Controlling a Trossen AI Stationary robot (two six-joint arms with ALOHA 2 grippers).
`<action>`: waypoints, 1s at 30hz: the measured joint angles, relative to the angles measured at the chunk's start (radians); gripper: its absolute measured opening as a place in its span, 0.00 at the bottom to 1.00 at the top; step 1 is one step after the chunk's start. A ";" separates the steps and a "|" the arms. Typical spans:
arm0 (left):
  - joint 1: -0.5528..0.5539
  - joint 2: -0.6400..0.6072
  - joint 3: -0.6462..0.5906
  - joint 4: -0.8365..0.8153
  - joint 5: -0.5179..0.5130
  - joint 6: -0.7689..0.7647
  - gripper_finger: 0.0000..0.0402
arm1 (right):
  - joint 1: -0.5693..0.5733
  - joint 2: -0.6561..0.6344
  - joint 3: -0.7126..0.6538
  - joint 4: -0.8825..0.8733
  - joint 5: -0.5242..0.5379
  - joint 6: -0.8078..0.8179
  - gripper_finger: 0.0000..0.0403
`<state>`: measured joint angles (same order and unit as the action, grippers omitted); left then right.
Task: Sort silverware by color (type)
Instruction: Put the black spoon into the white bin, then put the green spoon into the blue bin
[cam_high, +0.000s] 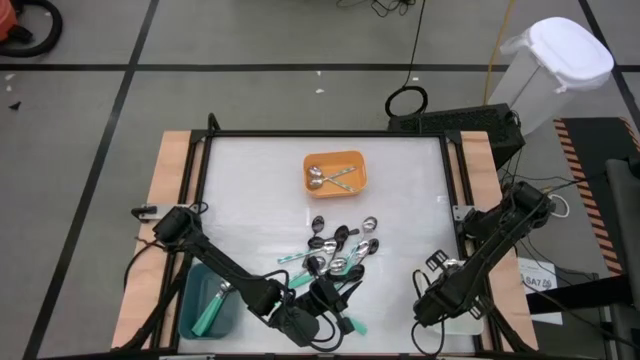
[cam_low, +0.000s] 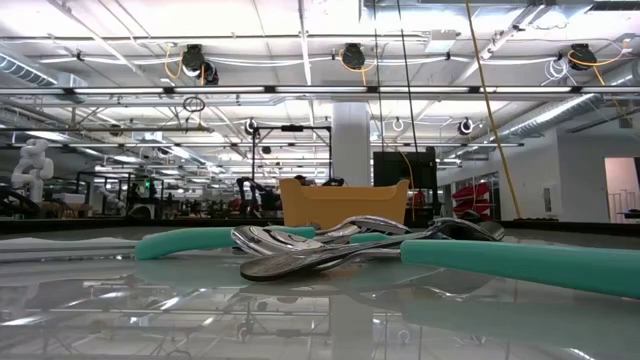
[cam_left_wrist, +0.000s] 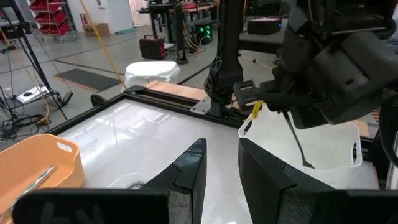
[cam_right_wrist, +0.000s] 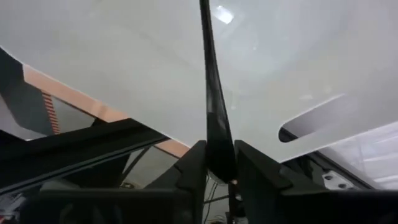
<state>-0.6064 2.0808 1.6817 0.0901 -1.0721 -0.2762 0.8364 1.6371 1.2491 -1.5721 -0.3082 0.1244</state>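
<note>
A heap of spoons (cam_high: 340, 250) lies mid-table: black, silver and teal-handled ones, seen close in the low view (cam_low: 330, 248). My left gripper (cam_left_wrist: 222, 168) hovers open at the heap's near side (cam_high: 325, 300), with nothing between its fingers. My right gripper (cam_right_wrist: 220, 171) is over the white tray (cam_high: 466, 322) at the near right corner, shut on a black spoon (cam_left_wrist: 297, 140). The orange tray (cam_high: 336, 172) at the far middle holds silver spoons. The teal tray (cam_high: 208, 305) at the near left holds teal-handled spoons. My right gripper pinches the black spoon's wide upper end (cam_right_wrist: 219, 163) between its two fingers, coming from above and slanting down. The spoon hangs tilted below the fingers. Its thin lower end (cam_left_wrist: 305, 163) reaches down inside the white tray (cam_left_wrist: 329, 146); I cannot tell whether it touches the floor.
A raised black frame (cam_high: 325, 134) borders the white table top. One teal-handled spoon (cam_high: 352, 322) lies near the front edge beside my left arm. Bare table lies between the heap and the white tray.
</note>
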 joint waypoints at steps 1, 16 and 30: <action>0.000 0.000 0.000 -0.001 0.000 0.000 0.24 | 0.000 -0.001 0.000 0.001 0.000 0.006 0.21; 0.002 0.000 0.000 -0.019 0.000 -0.008 0.24 | 0.000 -0.011 0.007 0.001 0.072 0.140 0.41; 0.010 0.000 0.000 -0.066 0.000 0.093 0.24 | 0.060 -0.012 0.121 0.065 0.458 0.409 0.35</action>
<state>-0.5961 2.0808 1.6817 0.0242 -1.0721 -0.1837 0.8964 1.6249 1.3705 -1.5073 0.1495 0.5329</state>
